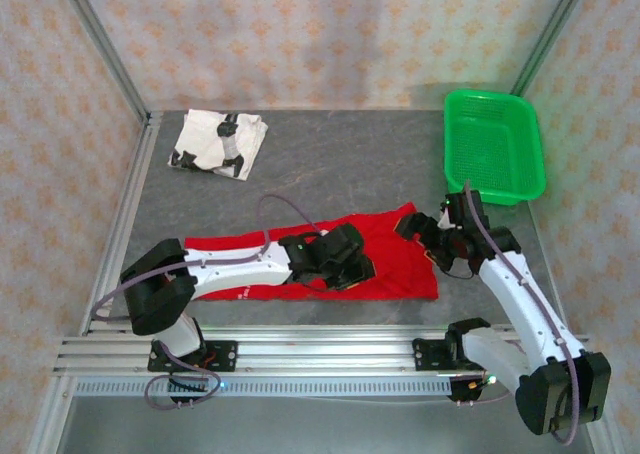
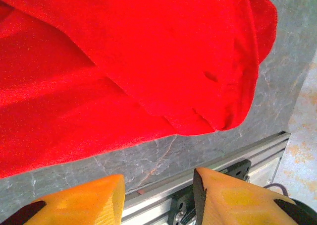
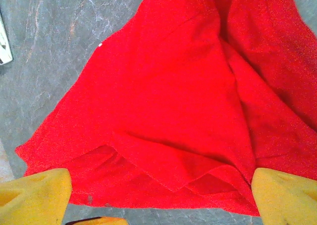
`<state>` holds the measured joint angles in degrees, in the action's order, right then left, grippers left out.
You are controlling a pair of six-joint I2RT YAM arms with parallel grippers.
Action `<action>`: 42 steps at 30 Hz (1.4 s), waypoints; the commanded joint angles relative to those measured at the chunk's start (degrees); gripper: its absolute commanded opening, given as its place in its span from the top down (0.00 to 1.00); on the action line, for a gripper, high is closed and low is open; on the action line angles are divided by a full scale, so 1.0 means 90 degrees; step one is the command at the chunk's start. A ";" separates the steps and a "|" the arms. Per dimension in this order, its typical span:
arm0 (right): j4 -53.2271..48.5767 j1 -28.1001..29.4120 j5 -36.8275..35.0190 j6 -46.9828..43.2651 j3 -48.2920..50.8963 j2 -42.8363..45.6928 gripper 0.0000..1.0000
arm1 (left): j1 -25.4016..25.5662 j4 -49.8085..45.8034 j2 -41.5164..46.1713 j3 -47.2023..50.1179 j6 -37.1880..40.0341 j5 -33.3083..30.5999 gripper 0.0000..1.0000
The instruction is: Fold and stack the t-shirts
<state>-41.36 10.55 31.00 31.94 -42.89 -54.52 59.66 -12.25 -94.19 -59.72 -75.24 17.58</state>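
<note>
Toward the far left corner of the grey surface (image 1: 330,164), the white t-shirt (image 1: 218,142) with black markings lies folded into a compact bundle, well apart from everything else. Nearer the front edge, the red t-shirt (image 1: 400,269) is spread as a long band running left to right, just behind the aluminium rail (image 1: 320,354). The left claw (image 1: 352,270) hangs over the middle of this band. In the left wrist view its yellow fingers (image 2: 89,200) stand apart with nothing between them: released, above bare surface and rail at the shirt's near hem, where a rounded fold overlaps a lower layer. The right claw (image 1: 412,227) sits at the shirt's far right corner. In the right wrist view its fingers (image 3: 34,195) are spread wide on either side of a doubled-over flap: released, clasping nothing. Whether the tips touch the cloth cannot be told. The green basket (image 1: 495,144) stands at the far right.
</note>
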 commanded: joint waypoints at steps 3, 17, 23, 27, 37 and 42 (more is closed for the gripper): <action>0.1124 -0.0049 0.0521 0.0467 0.0445 -0.0252 0.06 | 0.0040 0.0802 -0.0326 0.0137 -0.0967 -0.0402 0.61; 0.1774 -0.0049 0.0761 0.0418 0.0609 -0.0996 0.08 | 0.0100 0.0853 -0.1032 -0.0257 -0.1306 -0.0914 0.65; 0.2001 -0.0051 0.0791 0.0418 0.0689 -0.1238 0.08 | 0.0099 0.0905 -0.1104 -0.0382 -0.1328 -0.1112 0.66; 0.2095 -0.0051 0.0794 0.0404 0.0740 -0.1359 0.09 | 0.0098 0.0892 -0.1211 -0.0502 -0.1308 -0.1140 0.67; 0.2217 -0.0050 0.0752 0.0390 0.0791 -0.1443 0.09 | 0.0095 0.0488 -0.1381 -0.0630 -0.1298 -0.1084 0.72; 0.2279 -0.0056 0.0754 0.0390 0.0801 -0.1612 0.09 | 0.0094 0.0425 -0.1533 -0.0706 -0.1279 -0.1016 0.81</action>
<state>-22.31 10.44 37.78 35.40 -36.21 -68.27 60.29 -5.87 -106.69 -64.25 -86.48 10.00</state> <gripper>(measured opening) 0.910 0.200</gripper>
